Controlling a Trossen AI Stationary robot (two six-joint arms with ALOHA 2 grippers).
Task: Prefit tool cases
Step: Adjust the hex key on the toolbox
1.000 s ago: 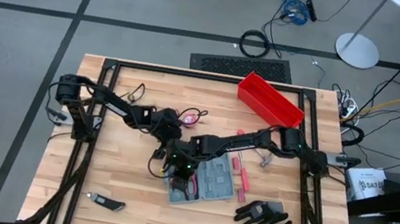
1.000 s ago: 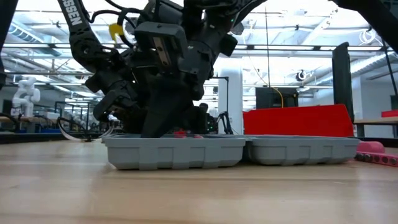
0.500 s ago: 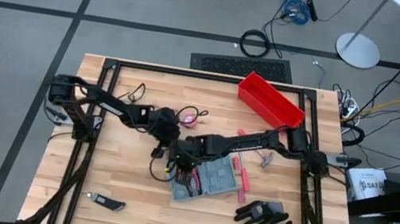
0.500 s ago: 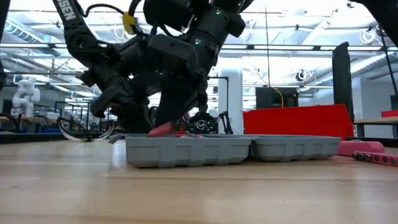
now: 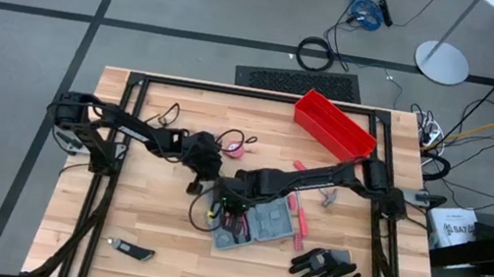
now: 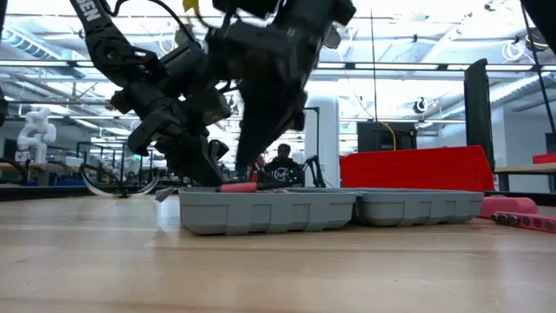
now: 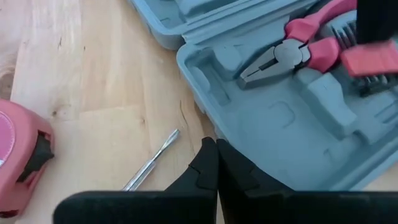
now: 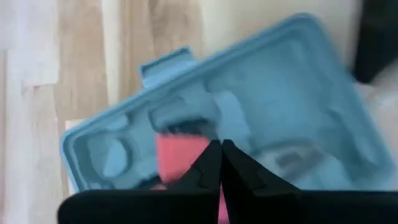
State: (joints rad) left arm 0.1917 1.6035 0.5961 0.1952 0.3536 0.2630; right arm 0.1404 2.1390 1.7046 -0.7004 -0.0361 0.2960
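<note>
The grey-blue tool case (image 5: 255,225) lies open and flat on the wooden table; its two halves show in the low view (image 6: 330,211). Red-handled pliers (image 7: 292,53) lie in one moulded half. A red handle (image 6: 239,185) shows just above the case's rim. My right gripper (image 5: 231,206) hangs shut above that half, also visible in its wrist view (image 8: 221,152) and in the low view (image 6: 252,156). My left gripper (image 7: 216,149) is shut, slanting down over bare wood beside the case's edge. A thin metal shaft (image 7: 152,162) lies on the table near its fingers.
A red bin (image 5: 334,123) stands at the far right of the table. A pink tape measure (image 5: 236,144) lies behind the grippers. Red-handled screwdrivers (image 5: 297,214) lie right of the case. Black gloves (image 5: 325,270) lie at the near right, and a small knife (image 5: 130,251) at the near left.
My right gripper has risen from the case and tipped, staying shut. The case has slid and turned a little on the table. My left gripper has lifted slightly, still shut.
</note>
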